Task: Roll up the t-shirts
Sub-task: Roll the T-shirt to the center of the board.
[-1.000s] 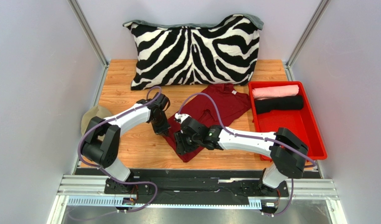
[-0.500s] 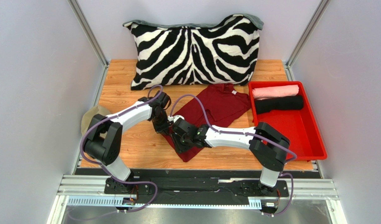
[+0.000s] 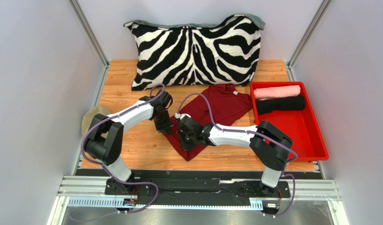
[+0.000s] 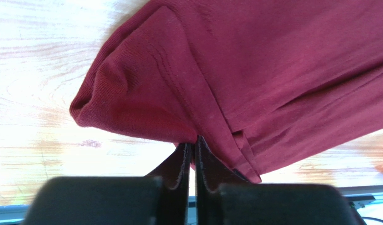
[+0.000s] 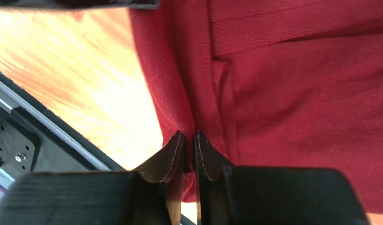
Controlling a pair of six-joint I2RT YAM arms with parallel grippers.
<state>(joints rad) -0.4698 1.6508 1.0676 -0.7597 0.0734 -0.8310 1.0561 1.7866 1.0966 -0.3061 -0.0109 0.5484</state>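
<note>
The maroon t-shirt lies folded into a long strip on the wooden table, its white neck label at the far end. My left gripper is shut on the shirt's left near edge; the cloth bunches above the closed tips. My right gripper is shut on the near end of the strip, a fold of fabric pinched between its tips. A rolled pink t-shirt and a rolled black t-shirt lie in the red tray.
The red plastic tray stands at the right. A zebra-striped pillow leans against the back wall. A tan round object lies at the table's left edge. The table's near edge and black rail show in the right wrist view.
My right gripper moved down and slightly away onto the shirt's near end, closing in beside the left gripper. The left gripper shifted slightly. The shirt's near corner is bunched between them.
</note>
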